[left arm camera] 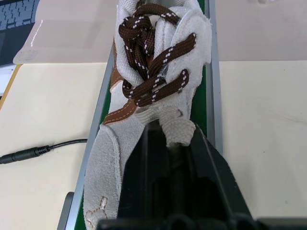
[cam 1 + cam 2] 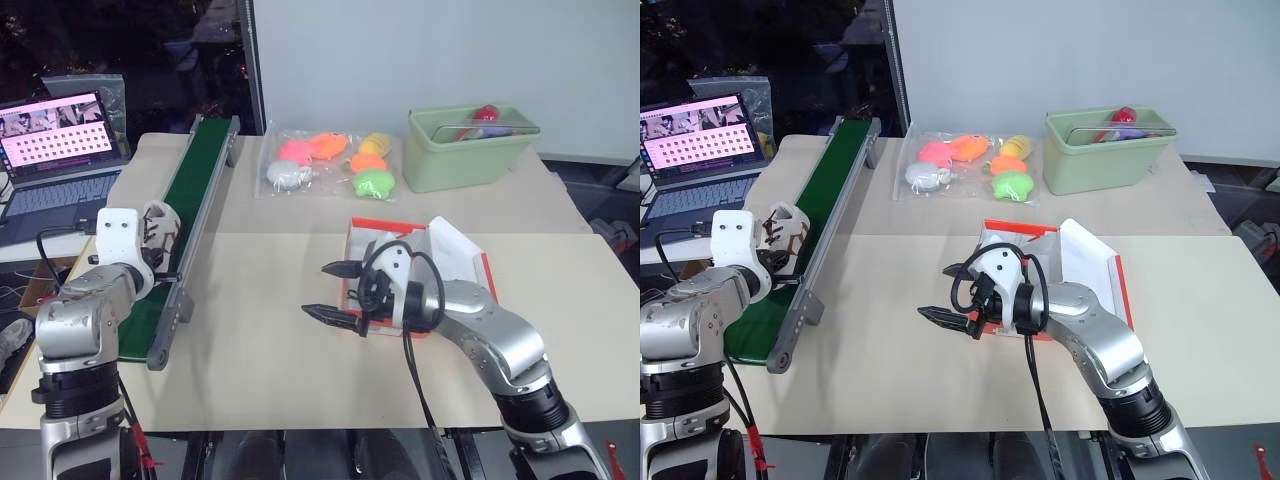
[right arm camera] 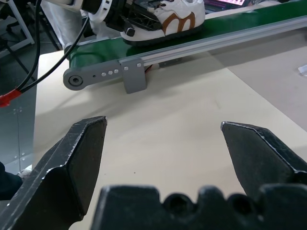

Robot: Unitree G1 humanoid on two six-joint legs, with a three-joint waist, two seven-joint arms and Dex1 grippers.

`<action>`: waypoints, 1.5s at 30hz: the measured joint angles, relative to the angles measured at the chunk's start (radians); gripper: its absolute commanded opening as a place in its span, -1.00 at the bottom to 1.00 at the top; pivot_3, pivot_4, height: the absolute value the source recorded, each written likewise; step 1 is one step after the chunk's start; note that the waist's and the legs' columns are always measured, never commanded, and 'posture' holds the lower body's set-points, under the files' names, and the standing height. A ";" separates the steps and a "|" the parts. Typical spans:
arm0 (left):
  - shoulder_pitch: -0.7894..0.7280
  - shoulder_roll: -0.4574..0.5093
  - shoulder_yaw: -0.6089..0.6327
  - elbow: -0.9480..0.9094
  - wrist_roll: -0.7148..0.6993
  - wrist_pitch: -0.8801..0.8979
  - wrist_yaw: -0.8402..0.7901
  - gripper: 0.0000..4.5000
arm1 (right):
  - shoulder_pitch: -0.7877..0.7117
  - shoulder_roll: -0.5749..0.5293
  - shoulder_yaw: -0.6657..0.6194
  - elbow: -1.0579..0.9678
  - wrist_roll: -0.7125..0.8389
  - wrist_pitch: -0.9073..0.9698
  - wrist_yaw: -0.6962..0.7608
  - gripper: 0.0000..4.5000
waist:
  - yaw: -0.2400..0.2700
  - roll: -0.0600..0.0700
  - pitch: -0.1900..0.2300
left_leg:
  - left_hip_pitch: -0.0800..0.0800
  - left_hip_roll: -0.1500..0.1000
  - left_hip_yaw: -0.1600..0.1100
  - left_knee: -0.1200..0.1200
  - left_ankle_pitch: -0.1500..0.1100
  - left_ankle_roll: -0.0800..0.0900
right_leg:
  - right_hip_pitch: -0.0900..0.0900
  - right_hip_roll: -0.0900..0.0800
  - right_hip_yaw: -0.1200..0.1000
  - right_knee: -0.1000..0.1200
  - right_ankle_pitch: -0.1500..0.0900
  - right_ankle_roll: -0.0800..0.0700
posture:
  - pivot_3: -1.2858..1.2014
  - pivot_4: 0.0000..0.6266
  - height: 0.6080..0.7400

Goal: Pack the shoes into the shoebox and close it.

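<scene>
At far left a laptop [image 2: 55, 140] stands open. Beside it, on the green conveyor belt [image 2: 190, 180], the left tool [image 1: 172, 158] is pinched onto the front of 1 white sneaker [image 1: 153, 72] with brown laces. Mid-surface [image 2: 250, 340], the right tool [image 2: 335, 291] hovers with fingers spread wide, just before the open red-orange shoebox [image 2: 460, 255]
</scene>
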 measured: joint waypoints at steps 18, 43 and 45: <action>-0.055 -0.039 -0.206 -0.112 0.160 -0.501 0.035 -0.95 | -0.166 0.164 -0.206 0.178 0.159 0.179 -0.148 1.00 | 0.012 -0.003 0.002 | -0.004 0.000 0.001 -0.002 0.000 -0.001 | -0.003 -0.002 0.000 -0.001 0.001 -0.001 | 0.03 -0.52 0.83; -0.029 -0.256 -0.272 -0.320 -0.261 -0.335 -0.140 -0.95 | -0.403 0.391 -0.519 0.483 0.433 0.391 -0.492 1.00 | -0.017 -0.003 0.002 | -0.007 0.000 0.000 -0.002 0.000 0.000 | -0.004 0.000 0.000 -0.001 0.001 0.000 | 0.03 -0.52 0.83; -0.030 -0.249 -0.272 -0.320 -0.261 -0.336 -0.141 -0.95 | -0.405 0.396 -0.519 0.483 0.434 0.391 -0.499 1.00 | -0.016 -0.003 0.002 | -0.007 0.000 0.000 -0.002 0.000 0.000 | -0.004 0.000 0.000 -0.001 0.001 0.000 | 0.03 -0.52 0.83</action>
